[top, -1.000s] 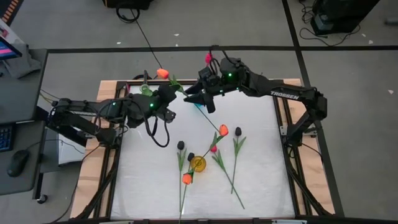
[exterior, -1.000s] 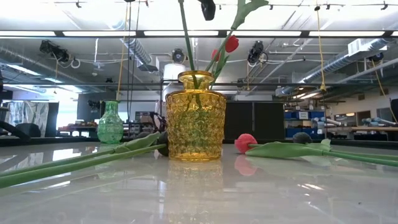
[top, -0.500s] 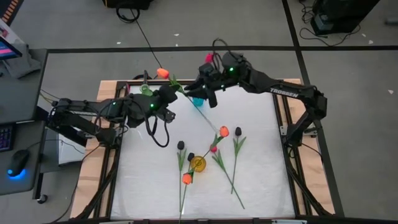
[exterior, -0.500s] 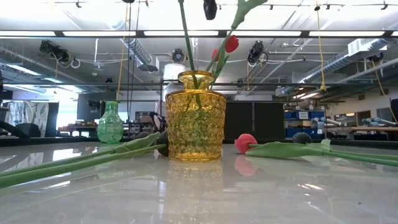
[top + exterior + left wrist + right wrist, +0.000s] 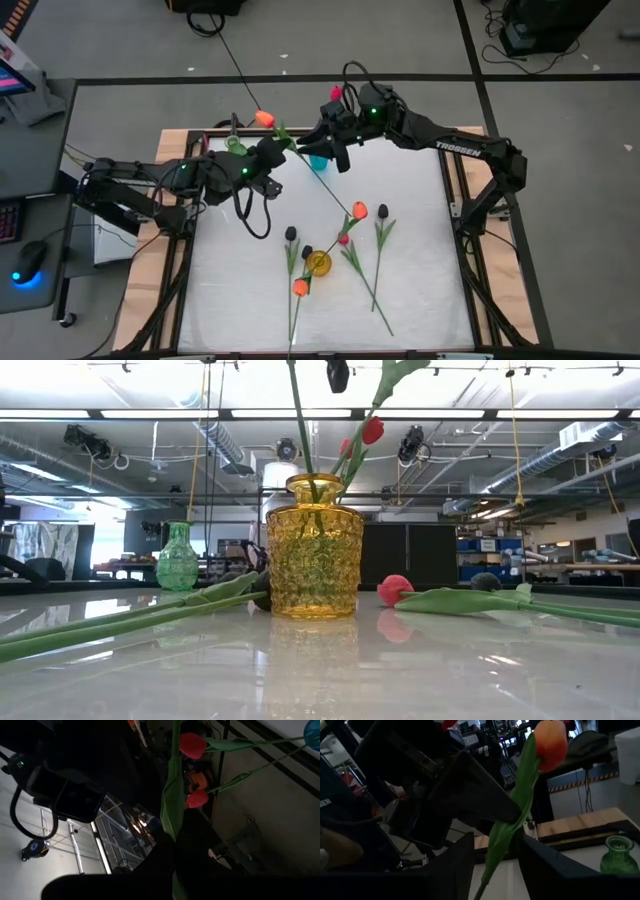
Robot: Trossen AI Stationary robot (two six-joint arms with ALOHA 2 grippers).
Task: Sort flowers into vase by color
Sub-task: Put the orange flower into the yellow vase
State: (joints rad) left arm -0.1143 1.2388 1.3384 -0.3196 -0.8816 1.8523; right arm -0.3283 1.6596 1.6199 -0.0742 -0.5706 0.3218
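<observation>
The left claw grasps one orange tulip above the bench far edge, and the right claw is still part open around its stem. The yellow vase holds stems and a red bud. The low view shows the green vase empty.

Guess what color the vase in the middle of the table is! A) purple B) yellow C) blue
B: the yellow vase stands in the middle of the table, with flower stems sticking up out of it; the smaller vase farther back is green.
</observation>
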